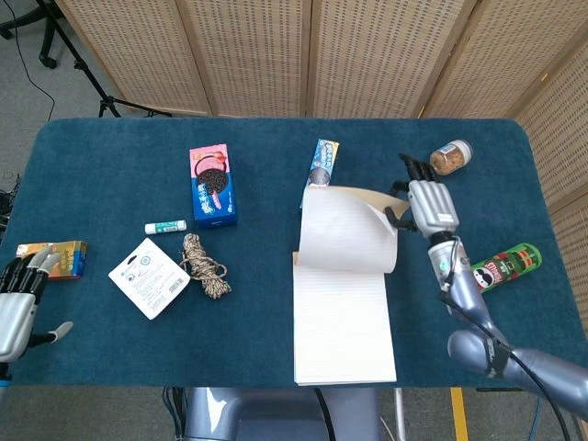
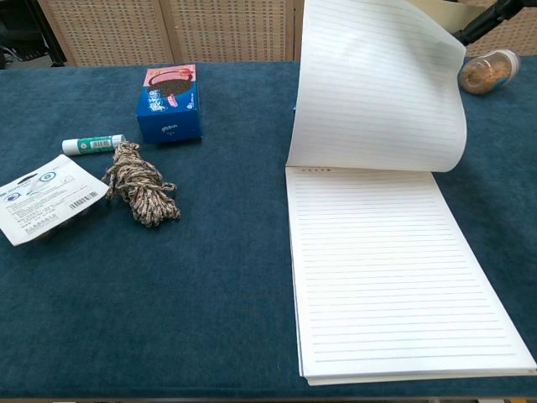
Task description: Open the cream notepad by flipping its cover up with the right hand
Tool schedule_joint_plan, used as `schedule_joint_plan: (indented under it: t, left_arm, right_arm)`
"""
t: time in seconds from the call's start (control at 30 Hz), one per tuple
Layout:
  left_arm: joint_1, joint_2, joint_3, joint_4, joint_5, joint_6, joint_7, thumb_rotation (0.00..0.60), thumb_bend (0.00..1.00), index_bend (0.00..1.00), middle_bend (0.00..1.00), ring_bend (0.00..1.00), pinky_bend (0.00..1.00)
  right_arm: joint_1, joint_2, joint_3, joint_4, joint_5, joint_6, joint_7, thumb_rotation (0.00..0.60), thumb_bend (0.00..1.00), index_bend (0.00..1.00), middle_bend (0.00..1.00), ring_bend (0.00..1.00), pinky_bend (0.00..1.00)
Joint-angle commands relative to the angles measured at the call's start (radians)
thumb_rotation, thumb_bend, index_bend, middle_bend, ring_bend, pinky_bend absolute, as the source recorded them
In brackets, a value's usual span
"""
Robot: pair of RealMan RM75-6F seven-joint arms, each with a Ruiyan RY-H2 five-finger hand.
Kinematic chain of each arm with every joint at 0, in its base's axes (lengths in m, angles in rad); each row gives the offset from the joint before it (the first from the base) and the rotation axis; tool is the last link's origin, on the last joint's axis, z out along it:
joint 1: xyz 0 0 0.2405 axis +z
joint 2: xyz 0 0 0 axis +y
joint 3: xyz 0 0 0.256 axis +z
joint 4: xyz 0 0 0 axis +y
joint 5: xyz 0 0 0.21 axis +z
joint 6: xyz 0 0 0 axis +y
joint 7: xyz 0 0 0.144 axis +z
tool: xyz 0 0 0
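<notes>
The cream notepad lies open at the table's front, its lined page bare. Its cover stands lifted and curls back over the spiral edge, a white lined page lifted with it facing me, with a strip of the cream cover showing at the top. My right hand is raised beside the cover's upper right edge and pinches that edge; only its dark fingertips show in the chest view. My left hand hovers at the front left corner, fingers apart, holding nothing.
Behind the cover is a blue snack box, partly hidden. A small jar lies just past the right hand, a green chips can to its right. A cookie box, lip balm, rope, white packet and yellow box lie left.
</notes>
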Motion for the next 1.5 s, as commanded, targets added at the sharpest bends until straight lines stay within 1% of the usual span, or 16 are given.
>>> schedule_joint_plan:
  t: [0.03,0.27,0.33,0.4,0.47,0.5,0.57,0.73,0.87,0.93,1.03,1.17,1.27,1.3,1.43,1.5]
  left_arm:
    - [-0.014,0.003,-0.013,0.001,-0.028,-0.021,-0.001,0.6,0.0,0.0,0.0,0.0,0.0]
    - [-0.032,0.003,-0.033,0.01,-0.081,-0.054,0.003,0.6,0.0,0.0,0.0,0.0,0.0]
    - [-0.036,0.002,-0.038,0.012,-0.095,-0.06,0.005,0.6,0.0,0.0,0.0,0.0,0.0]
    - [-0.039,0.0,-0.042,0.014,-0.11,-0.066,0.009,0.6,0.0,0.0,0.0,0.0,0.0]
    - [-0.041,-0.002,-0.044,0.014,-0.12,-0.07,0.014,0.6,0.0,0.0,0.0,0.0,0.0]
    - [-0.043,-0.003,-0.045,0.013,-0.124,-0.073,0.017,0.6,0.0,0.0,0.0,0.0,0.0]
    - [-0.044,-0.004,-0.044,0.011,-0.128,-0.075,0.023,0.6,0.0,0.0,0.0,0.0,0.0]
    - [-0.047,-0.007,-0.038,0.008,-0.124,-0.078,0.034,0.6,0.0,0.0,0.0,0.0,0.0]
    - [-0.045,-0.006,-0.033,0.005,-0.111,-0.07,0.031,0.6,0.0,0.0,0.0,0.0,0.0]
    - [-0.041,-0.004,-0.03,0.003,-0.1,-0.062,0.026,0.6,0.0,0.0,0.0,0.0,0.0]
    - [-0.034,0.0,-0.023,0.0,-0.08,-0.047,0.017,0.6,0.0,0.0,0.0,0.0,0.0]
    - [-0.021,0.008,-0.012,-0.005,-0.043,-0.015,0.0,0.6,0.0,0.0,0.0,0.0,0.0]
    - [-0.011,0.013,-0.006,-0.006,-0.022,0.006,-0.013,0.6,0.0,0.0,0.0,0.0,0.0]
    - [-0.006,0.015,-0.003,-0.007,-0.012,0.015,-0.022,0.6,0.0,0.0,0.0,0.0,0.0]
    - [0.006,0.022,0.004,-0.008,0.008,0.035,-0.04,0.6,0.0,0.0,0.0,0.0,0.0]
    - [0.01,0.025,0.007,-0.01,0.012,0.041,-0.045,0.6,0.0,0.0,0.0,0.0,0.0]
  right_arm:
    - [0.123,-0.113,0.062,0.228,0.159,-0.081,-0.065,0.6,0.83,0.7,0.04,0.0,0.0]
    - [0.25,-0.254,0.101,0.592,0.261,-0.179,-0.075,0.6,0.81,0.69,0.05,0.0,0.0]
    - [0.276,-0.291,0.103,0.688,0.268,-0.206,-0.073,0.6,0.65,0.54,0.03,0.0,0.0]
    - [0.292,-0.324,0.095,0.774,0.266,-0.242,-0.072,0.6,0.33,0.19,0.0,0.0,0.0]
    - [0.303,-0.346,0.088,0.836,0.264,-0.279,-0.075,0.6,0.13,0.02,0.0,0.0,0.0]
    - [0.308,-0.356,0.084,0.864,0.264,-0.297,-0.079,0.6,0.05,0.0,0.0,0.0,0.0]
    - [0.311,-0.367,0.074,0.901,0.256,-0.313,-0.088,0.6,0.0,0.0,0.0,0.0,0.0]
    - [0.301,-0.374,0.06,0.927,0.209,-0.299,-0.072,0.6,0.0,0.0,0.0,0.0,0.0]
    - [0.268,-0.337,0.058,0.857,0.173,-0.266,-0.041,0.6,0.0,0.0,0.0,0.0,0.0]
    - [0.24,-0.302,0.048,0.787,0.141,-0.238,-0.027,0.6,0.0,0.0,0.0,0.0,0.0]
    - [0.172,-0.217,0.015,0.619,0.066,-0.171,-0.005,0.6,0.0,0.0,0.0,0.0,0.0]
    - [0.044,-0.067,-0.052,0.332,-0.072,-0.036,0.028,0.6,0.0,0.0,0.0,0.0,0.0]
    - [-0.046,0.016,-0.101,0.179,-0.168,0.065,0.059,0.6,0.0,0.0,0.0,0.0,0.0]
    - [-0.093,0.047,-0.129,0.121,-0.216,0.124,0.074,0.6,0.0,0.0,0.0,0.0,0.0]
    - [-0.225,0.112,-0.223,0.002,-0.352,0.283,0.105,0.6,0.0,0.0,0.0,0.0,0.0]
    - [-0.278,0.129,-0.267,-0.026,-0.411,0.348,0.114,0.6,0.0,0.0,0.0,0.0,0.0]
